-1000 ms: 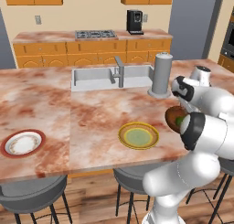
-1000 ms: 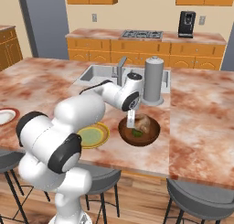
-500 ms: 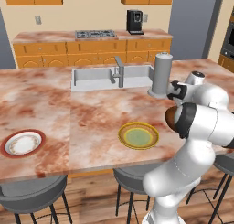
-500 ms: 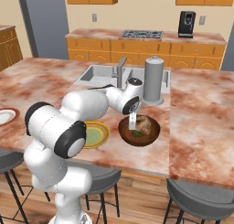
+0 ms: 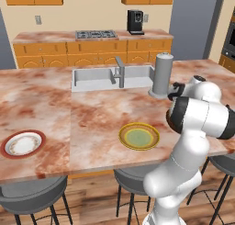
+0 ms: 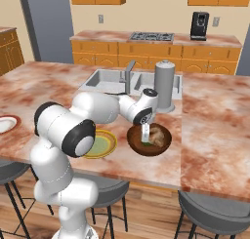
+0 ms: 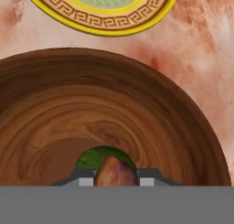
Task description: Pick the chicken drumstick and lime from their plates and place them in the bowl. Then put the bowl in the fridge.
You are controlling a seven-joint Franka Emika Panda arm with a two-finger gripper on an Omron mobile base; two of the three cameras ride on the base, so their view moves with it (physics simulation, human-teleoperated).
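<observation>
Reaching down into the dark brown bowl [image 6: 149,140], the robot's hand [image 6: 145,131] hangs with its fingers close together; whether they grip anything cannot be told. Over the last second the arm has swung its elbow over while the hand came down into the bowl. One chicken drumstick [image 7: 115,172] and one lime [image 7: 93,158] lie touching on the bowl's floor, so the filling looks finished and the fridge step remains. Two plates sit bare on the counter [image 5: 92,118]: the yellow-rimmed plate [image 5: 139,136] just beside the bowl, the red-rimmed plate [image 5: 23,143] well apart. One grey canister [image 6: 165,86] stands behind the bowl.
</observation>
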